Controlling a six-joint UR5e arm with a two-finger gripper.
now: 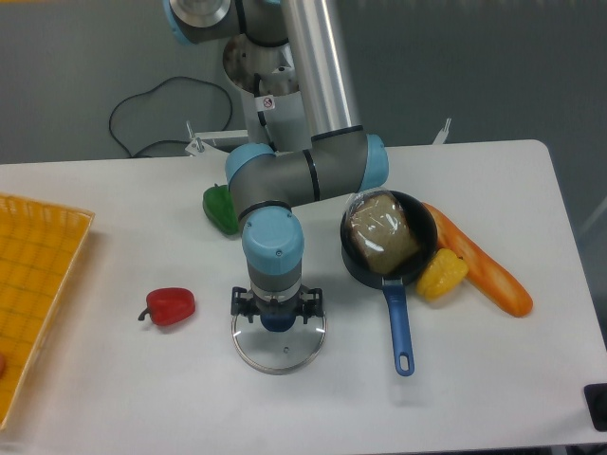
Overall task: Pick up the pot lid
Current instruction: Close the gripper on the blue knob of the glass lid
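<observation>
Glass pot lid (279, 354) is lying flat directly beneath the gripper (278, 318), its jaws standing spread astride the blue knob (278, 324). Black saucepan (352, 269) is holding a plastic-wrapped brown block (384, 235).

Bright, even light falls from above, leaving the white table (493, 379) with a faint bluish cast and only soft, short shadows, the clearest beside the pan handle (399, 327) and around the pot lid (280, 353). A pale streak of glare runs down the metal arm tube (318, 66). The picture is slightly soft overall, but the dark gripper (278, 320) is unsmeared, its jaws easy to read.
</observation>
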